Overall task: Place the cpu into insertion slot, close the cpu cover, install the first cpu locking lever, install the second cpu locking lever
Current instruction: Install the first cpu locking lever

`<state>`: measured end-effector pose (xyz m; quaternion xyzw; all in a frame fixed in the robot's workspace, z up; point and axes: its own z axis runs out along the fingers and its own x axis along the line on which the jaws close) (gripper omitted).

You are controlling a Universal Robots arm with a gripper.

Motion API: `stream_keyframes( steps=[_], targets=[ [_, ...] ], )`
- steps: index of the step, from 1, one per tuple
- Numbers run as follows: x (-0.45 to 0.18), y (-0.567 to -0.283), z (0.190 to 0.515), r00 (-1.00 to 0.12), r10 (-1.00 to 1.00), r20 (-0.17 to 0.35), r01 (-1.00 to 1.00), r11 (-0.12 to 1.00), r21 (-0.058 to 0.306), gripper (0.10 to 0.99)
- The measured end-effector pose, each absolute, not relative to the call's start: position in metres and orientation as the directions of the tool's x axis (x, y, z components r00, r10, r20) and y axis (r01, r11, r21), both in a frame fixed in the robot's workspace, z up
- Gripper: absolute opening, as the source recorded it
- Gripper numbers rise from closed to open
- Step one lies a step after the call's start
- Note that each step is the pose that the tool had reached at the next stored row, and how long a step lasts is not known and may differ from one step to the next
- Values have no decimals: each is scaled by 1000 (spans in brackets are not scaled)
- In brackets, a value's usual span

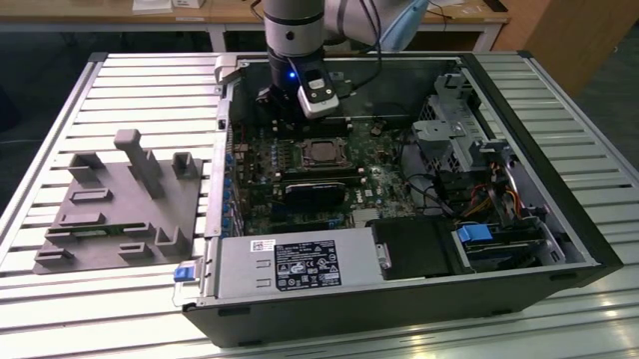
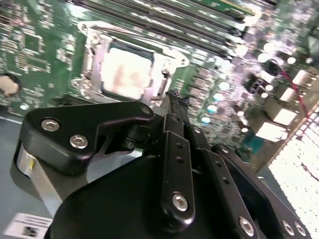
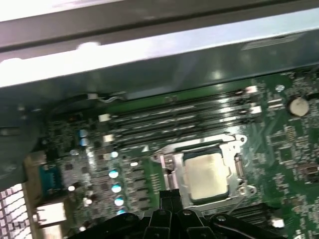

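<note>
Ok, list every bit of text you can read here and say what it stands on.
No text can be read.
Large black label on the power supply: print too small.
White sticker in the second wrist view: blurred.
Top of the cpu: no legible marking.

Bench: pale metal top, slatted. On it, one open black computer case lying on its side, across the middle and the exterior view's right. Just beside it, on the exterior view's left, one grey fixture plate with upright posts.
</note>
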<state>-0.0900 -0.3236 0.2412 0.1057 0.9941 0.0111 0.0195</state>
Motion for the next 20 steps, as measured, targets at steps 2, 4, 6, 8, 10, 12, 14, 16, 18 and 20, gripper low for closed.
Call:
stream_keyframes(
  steps=[2,4,6,8,10,12,14,16,18,20],
  targets=[
    [-96,-324,241,-977,211,-40,210,977,27,102],
    [-102,-324,241,-977,211,-43,210,977,28,102],
    [-105,-324,241,-976,211,-46,209,977,32,102],
    [-107,-324,241,-976,211,-49,209,977,44,102],
    [-108,-324,242,-976,212,-52,209,976,55,102],
    [-109,-324,243,-976,212,-53,209,976,67,102],
    [-110,-324,243,-976,213,-53,208,975,81,102],
    [-114,-324,243,-975,214,-57,208,972,106,102],
    [-117,-324,243,-975,215,-60,207,971,118,102],
    [-120,-324,243,-974,216,-62,206,970,132,102]
  ],
)
